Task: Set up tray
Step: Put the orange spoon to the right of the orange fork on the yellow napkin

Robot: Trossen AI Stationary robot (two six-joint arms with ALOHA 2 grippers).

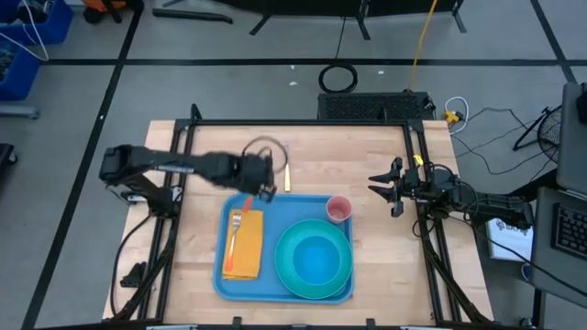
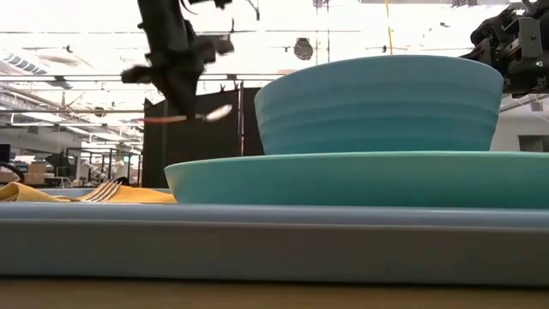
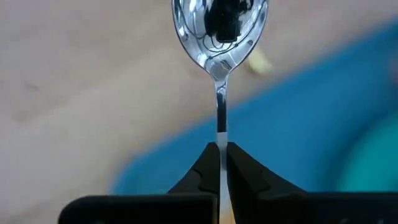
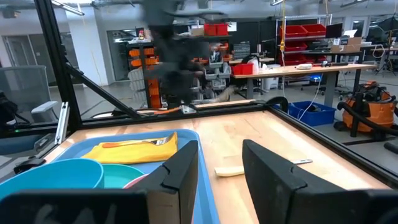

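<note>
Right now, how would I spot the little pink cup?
Find the big light-blue tray on the wooden table. On it, a teal bowl sits on a round teal plate; the pink cup stands in the tray's far right corner, the only pink thing there.

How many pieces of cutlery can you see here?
3, maybe more hidden. A fork lies on the yellow napkin in the tray, a spoon is held in the left pincer, and a pale knife-like piece lies on the table behind the tray.
</note>
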